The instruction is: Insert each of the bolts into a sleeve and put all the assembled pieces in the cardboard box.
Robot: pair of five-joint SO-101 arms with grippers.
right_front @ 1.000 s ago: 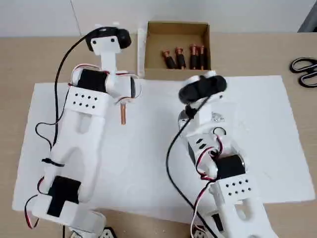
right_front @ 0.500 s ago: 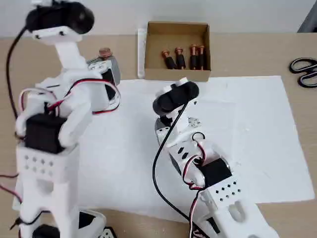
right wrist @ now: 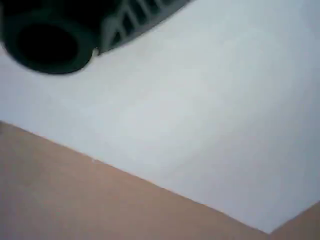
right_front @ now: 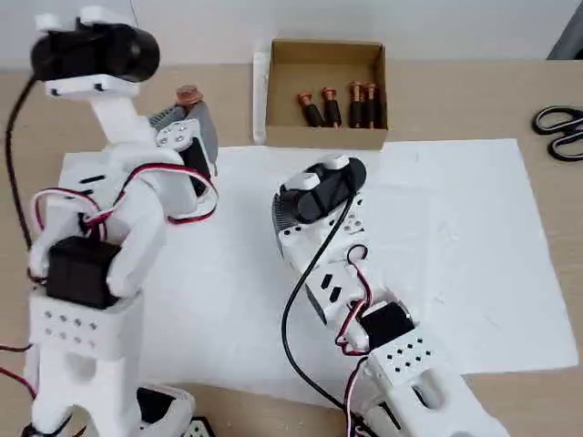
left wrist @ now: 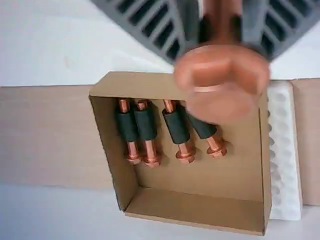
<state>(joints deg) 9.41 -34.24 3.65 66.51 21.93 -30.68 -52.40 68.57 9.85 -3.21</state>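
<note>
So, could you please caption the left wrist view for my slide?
Left gripper grips a copper bolt; cardboard box holds four assemblies.

L gripper (left wrist: pixel 218 24) clamps copper bolt (left wrist: pixel 221 82), head twd camera. Beyond, cardboard box (left wrist: pixel 200 212) w/ 4 sleeved bolts (left wrist: pixel 176 127); foam strip (left wrist: pixel 285 150) at box's 3 o'clock.

Scissors (right_front: pixel 556 127) lie near the white paper sheet (right_front: pixel 455 237).

Left arm (right_front: pixel 118 228) raised, left end effector (left wrist: pixel 220 25) clamped on bolt (left wrist: pixel 220 82), right arm (right_front: pixel 332 264) folded low
</note>
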